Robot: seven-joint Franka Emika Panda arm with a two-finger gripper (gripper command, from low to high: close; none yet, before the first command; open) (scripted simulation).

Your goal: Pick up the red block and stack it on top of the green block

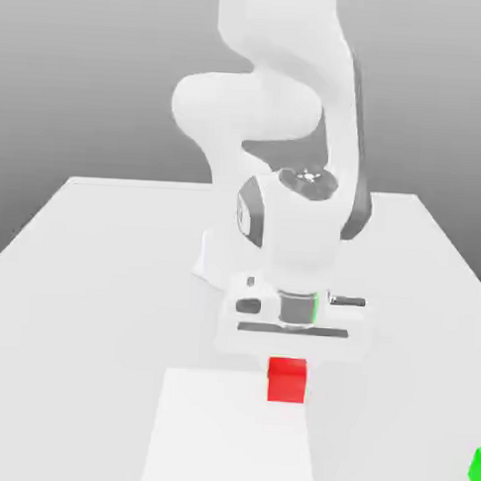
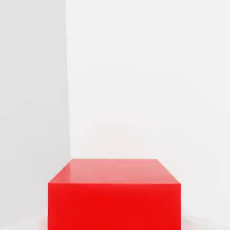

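Red block (image 1: 287,380) appears in both views, though the order below runs from largest to smallest. White counter (image 1: 94,277), carrying a paler square patch (image 1: 214,442) at its near side. Claw (image 1: 289,358), directly above the red block; whether it is open or closed cannot be told. Red block, at the patch's far edge. Green block (image 1: 477,469), near right, well apart.

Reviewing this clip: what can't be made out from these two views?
- Gripper fingers: in the exterior view the hand body covers them; in the hand view none show, so open or shut is unknown.
- Whether the red block is gripped or merely under the hand: contact is hidden in both views.
- Green block: cut off by the exterior view's right edge, absent from the hand view.
- Red block's lower part: cropped in the hand view.
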